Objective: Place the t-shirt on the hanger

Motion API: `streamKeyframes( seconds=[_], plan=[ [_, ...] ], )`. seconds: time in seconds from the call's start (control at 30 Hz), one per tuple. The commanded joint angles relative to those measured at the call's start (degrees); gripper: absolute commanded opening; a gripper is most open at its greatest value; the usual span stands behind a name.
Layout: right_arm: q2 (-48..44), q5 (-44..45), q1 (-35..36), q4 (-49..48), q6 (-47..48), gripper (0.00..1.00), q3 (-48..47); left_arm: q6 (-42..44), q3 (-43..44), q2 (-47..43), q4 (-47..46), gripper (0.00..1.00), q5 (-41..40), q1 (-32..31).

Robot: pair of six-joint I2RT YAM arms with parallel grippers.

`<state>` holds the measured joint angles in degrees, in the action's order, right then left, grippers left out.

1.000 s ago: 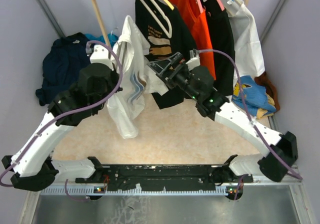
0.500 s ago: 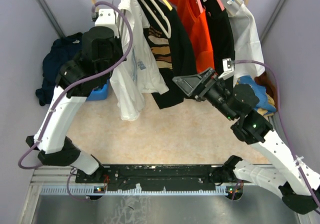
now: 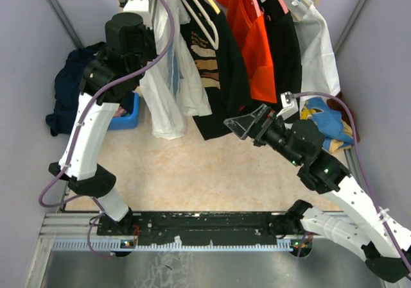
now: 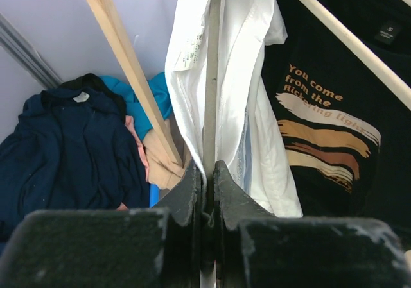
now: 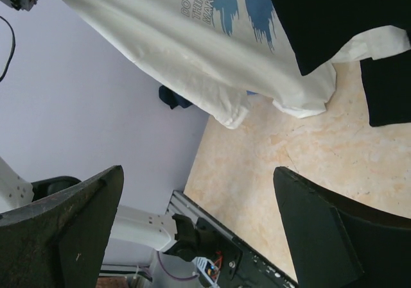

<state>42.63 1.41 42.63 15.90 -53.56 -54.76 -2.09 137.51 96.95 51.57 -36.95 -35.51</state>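
We see pale lilac walls (image 3: 26, 57) closing the space in on the left, the right and the back, with a grey metal strip (image 3: 61, 12) running slantwise up each far corner. The floor (image 3: 212, 166) is beige and marbled, and the light on it is even, without hard shadows. At the back we make out light wooden posts (image 4: 128, 63) rising at a slant before the wall. Along the near edge lies a dull metal sheet (image 3: 205, 269).
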Motion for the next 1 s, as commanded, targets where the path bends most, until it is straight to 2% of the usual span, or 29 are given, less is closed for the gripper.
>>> streamKeyframes(
  seconds=[0.0,0.13,0.7,0.97],
  plan=[
    [-2.10,-0.12,-0.17,-1.72,0.88,0.99,0.93,2.24,3.08,-0.53,-7.56,0.00,2.14,2.98],
    [-2.12,-0.72,-0.18,-2.39,0.65,0.99,2.14,3.08,3.58,-0.04,-10.69,0.00,4.82,5.06],
    [-1.16,-1.63,-0.18,-5.09,0.28,0.99,5.54,-1.67,4.79,5.70,-10.79,0.00,16.07,13.41],
    [-0.16,-2.51,-0.27,-6.65,0.04,0.99,6.91,-3.21,6.34,6.72,-12.88,0.00,19.54,15.24]
  ],
)
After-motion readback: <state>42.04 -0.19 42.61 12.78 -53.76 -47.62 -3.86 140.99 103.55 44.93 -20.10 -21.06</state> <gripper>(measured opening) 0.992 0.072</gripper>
